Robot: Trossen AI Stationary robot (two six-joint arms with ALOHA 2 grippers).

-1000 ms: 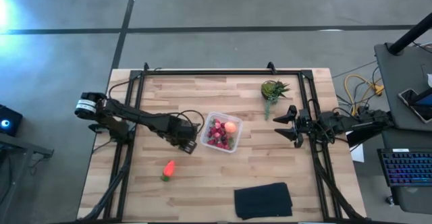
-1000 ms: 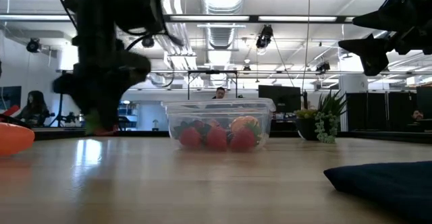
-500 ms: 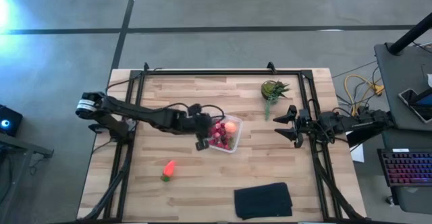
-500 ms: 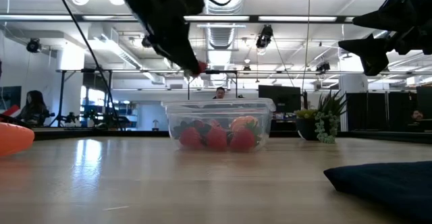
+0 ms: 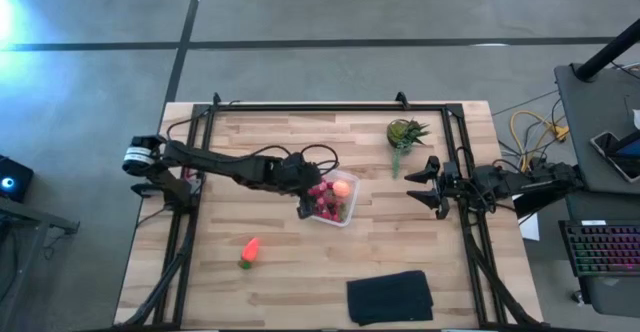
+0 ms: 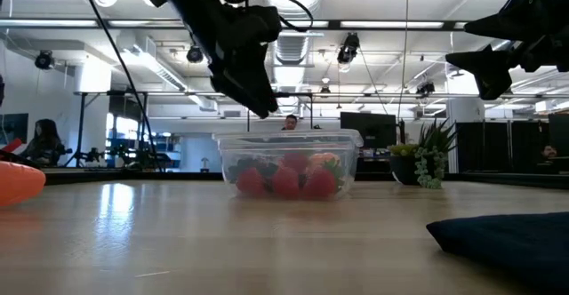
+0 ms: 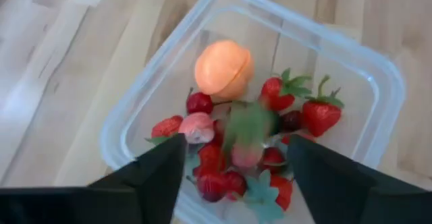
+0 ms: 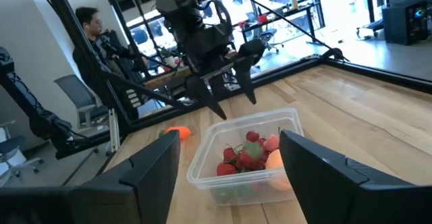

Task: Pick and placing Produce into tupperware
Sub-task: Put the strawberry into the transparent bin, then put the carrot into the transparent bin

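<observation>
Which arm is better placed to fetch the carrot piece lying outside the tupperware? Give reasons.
Left. Its open gripper hovers over the tupperware, nearer the carrot piece. The right gripper waits beyond the box.

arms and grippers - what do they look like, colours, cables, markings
Both arms are dark, nearly black, slim and jointed. The left arm has a white-and-silver band near its base and loose black cables looping along it. Its left gripper ends in two thin pointed dark fingers. The right gripper has matching black angular fingers.
</observation>
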